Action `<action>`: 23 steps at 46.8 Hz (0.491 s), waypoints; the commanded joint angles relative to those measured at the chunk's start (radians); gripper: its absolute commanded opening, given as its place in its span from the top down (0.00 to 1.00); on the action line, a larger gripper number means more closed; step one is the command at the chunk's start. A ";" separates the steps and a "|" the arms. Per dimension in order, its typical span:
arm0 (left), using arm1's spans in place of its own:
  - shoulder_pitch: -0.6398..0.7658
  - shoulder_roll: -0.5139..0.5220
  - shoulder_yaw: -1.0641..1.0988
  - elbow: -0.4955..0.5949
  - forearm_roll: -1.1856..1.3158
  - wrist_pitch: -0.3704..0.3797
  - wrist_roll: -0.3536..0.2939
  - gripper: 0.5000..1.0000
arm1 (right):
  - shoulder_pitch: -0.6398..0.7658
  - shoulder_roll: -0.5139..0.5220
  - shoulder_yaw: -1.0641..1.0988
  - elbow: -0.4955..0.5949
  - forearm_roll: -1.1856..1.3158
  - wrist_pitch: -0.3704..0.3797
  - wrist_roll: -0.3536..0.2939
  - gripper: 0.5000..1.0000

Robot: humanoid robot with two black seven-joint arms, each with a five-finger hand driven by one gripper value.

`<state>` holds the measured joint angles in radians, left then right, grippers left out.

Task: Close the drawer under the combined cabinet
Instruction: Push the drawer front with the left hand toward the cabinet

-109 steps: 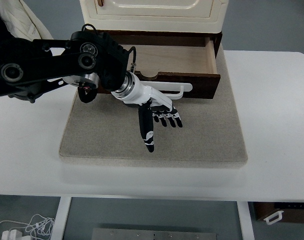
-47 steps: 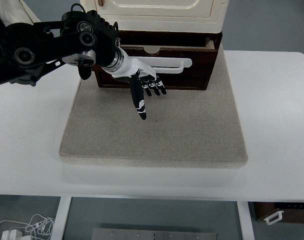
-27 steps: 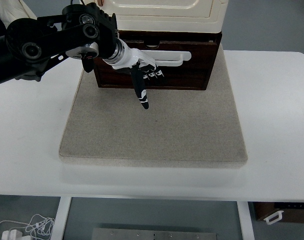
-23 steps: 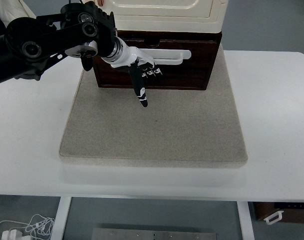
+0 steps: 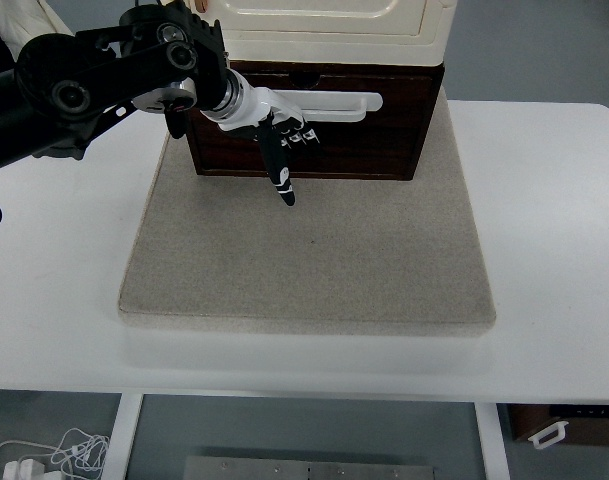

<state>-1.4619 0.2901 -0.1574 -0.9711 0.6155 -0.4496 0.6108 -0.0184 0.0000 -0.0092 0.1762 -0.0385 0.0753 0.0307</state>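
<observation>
Drawer (image 5: 364, 140) front sits pushed in, left robot hand (image 5: 282, 135) flat against it, fingers loosely extended, gripping nothing.

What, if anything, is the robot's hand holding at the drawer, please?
Nothing is held: the left hand rests flat against the drawer front below the handle.

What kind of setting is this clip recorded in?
Probably a robot test bench, not a home: a small cabinet with a drawer sits on a mat on a plain white table.
</observation>
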 commanded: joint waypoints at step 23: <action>0.020 -0.005 -0.021 -0.026 -0.003 0.000 0.000 0.00 | 0.000 0.000 0.000 0.000 0.000 0.000 0.000 0.10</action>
<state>-1.4531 0.2907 -0.1765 -0.9846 0.6107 -0.4466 0.6108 -0.0184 0.0000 -0.0092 0.1762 -0.0385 0.0753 0.0306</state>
